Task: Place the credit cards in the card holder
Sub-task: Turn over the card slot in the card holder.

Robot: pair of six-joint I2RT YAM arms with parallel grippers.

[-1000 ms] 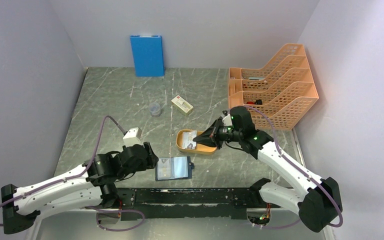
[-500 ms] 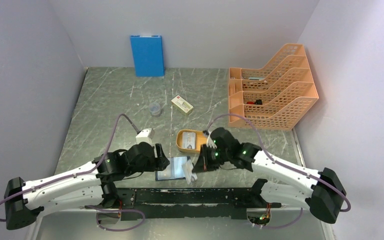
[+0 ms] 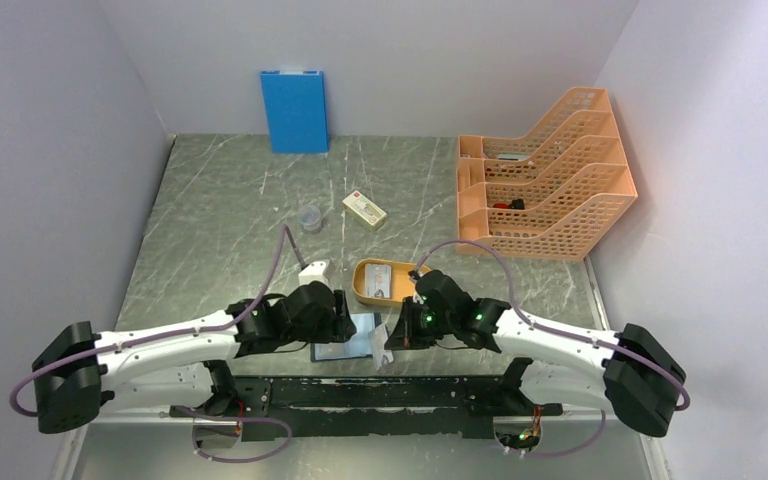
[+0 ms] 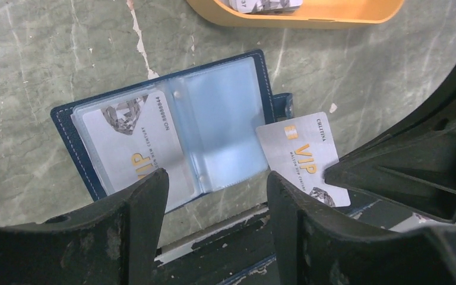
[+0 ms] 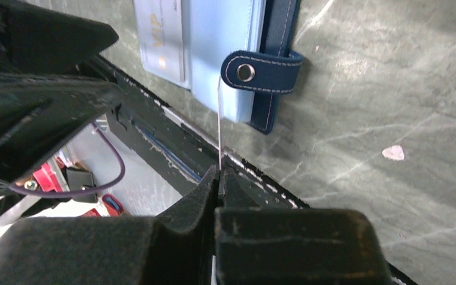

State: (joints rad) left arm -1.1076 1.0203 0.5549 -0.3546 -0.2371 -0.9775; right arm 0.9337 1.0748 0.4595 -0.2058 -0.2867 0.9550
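One card (image 4: 300, 157) pinched edge-on in R gripper (image 5: 218, 172), jaws pressed tight, just beside open holder (image 4: 225, 113) at its tab side. L gripper (image 4: 214, 181) spread wide over holder, gripping nothing. 2nd card (image 4: 124, 148) in sleeve opposite tab; more in tray (image 4: 309, 13).

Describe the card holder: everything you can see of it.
The card holder is a dark navy, leather-look wallet with pale stitching, lying open and flat on the marbled table near its front edge. Clear plastic sleeves fill the inside: one holds a silver VIP card, the one beside it looks empty. A snap tab with a metal stud sticks out from one side. A second card, pinched in the shut jaws of the right gripper, reaches that tab edge.
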